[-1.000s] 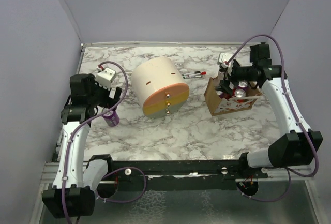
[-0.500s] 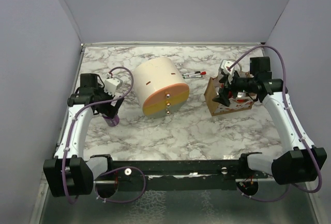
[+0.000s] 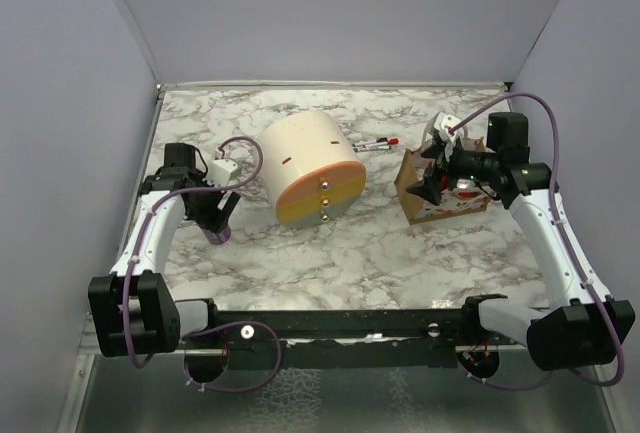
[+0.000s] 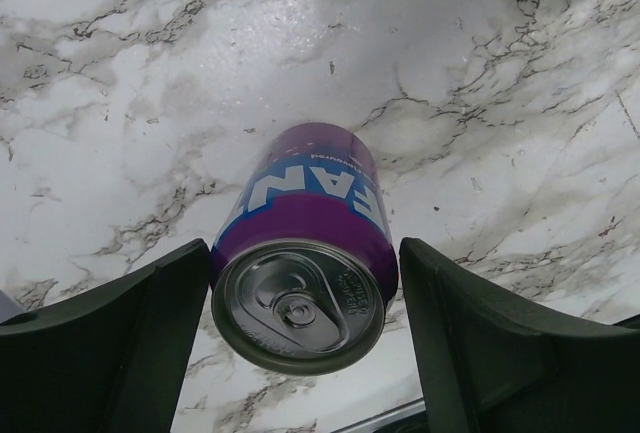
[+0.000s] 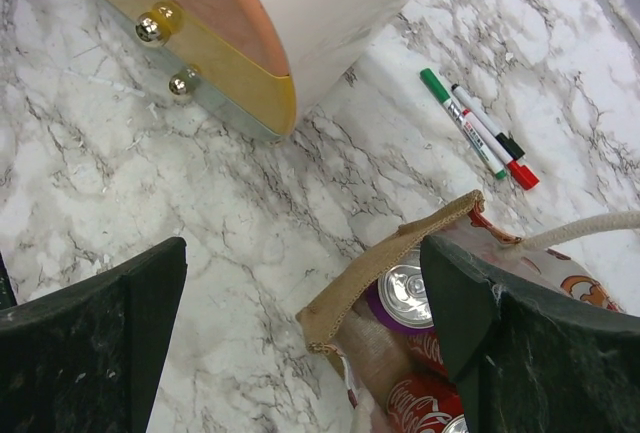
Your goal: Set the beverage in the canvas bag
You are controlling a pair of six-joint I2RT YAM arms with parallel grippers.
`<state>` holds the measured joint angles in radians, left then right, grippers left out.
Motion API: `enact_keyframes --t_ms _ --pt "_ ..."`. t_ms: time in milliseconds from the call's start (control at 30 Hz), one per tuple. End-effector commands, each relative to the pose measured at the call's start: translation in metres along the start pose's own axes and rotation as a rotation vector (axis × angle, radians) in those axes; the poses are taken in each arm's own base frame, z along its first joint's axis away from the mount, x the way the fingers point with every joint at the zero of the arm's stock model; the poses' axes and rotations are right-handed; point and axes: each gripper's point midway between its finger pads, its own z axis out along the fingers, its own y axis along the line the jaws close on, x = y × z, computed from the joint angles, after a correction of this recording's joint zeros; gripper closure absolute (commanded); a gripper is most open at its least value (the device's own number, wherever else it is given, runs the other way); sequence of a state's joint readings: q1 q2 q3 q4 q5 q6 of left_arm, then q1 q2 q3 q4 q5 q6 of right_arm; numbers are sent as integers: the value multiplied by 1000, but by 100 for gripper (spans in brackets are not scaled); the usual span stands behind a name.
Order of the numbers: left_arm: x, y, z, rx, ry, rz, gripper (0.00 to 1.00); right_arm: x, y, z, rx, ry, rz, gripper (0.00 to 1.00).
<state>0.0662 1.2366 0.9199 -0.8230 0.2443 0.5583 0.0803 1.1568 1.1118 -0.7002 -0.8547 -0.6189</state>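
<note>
A purple beverage can [image 4: 305, 253] stands upright on the marble table, at the left in the top view [image 3: 217, 230]. My left gripper [image 4: 303, 283] straddles it from above, and its fingers [image 4: 120, 343] are closing on both sides of the can. The tan canvas bag [image 3: 447, 205] stands at the right. In the right wrist view its brown rim [image 5: 400, 253] shows, with a purple-rimmed can top [image 5: 412, 293] and a red cola can [image 5: 425, 403] inside. My right gripper [image 5: 303, 283] is open and empty over the bag's left edge [image 3: 432, 185], with one finger above the bag's mouth.
A large cream-and-orange cylinder [image 3: 312, 168] lies on its side mid-table and also shows in the right wrist view [image 5: 300, 13]. Marker pens [image 3: 376, 143] lie to the right of it [image 5: 480, 128]. Grey walls close in the table on three sides.
My left gripper has moved over the purple can, come down around it and started closing on its sides. My right gripper has shifted slightly back at the bag's left edge.
</note>
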Motion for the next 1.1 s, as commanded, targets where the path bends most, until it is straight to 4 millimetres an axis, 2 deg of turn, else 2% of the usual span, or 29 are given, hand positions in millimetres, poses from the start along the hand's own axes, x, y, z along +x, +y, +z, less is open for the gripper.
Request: enact_keyframes --t_ms 0,167,367,533,667,867,967,1067 --pt "0 -1 4 16 -6 -1 25 -9 3 -2 5 -41 -13 0" --pt "-3 -4 -1 30 -13 -1 41 -8 3 -2 11 -41 -14 0" --pt "-12 -11 -18 41 -67 28 60 -8 0 -3 32 -37 -10 0" --pt "-19 -31 -45 99 -131 110 80 -7 0 -3 36 -37 -9 0" --pt "-17 -55 -68 160 -186 227 91 -6 0 -2 34 -36 -6 0" --pt "-19 -98 -108 288 -305 417 99 -6 1 0 21 -39 5 0" --pt "-23 -110 -126 340 -317 433 99 -3 -1 2 22 -31 15 0" --pt "-26 -114 -136 345 -328 457 100 0 -6 2 44 -14 15 0"
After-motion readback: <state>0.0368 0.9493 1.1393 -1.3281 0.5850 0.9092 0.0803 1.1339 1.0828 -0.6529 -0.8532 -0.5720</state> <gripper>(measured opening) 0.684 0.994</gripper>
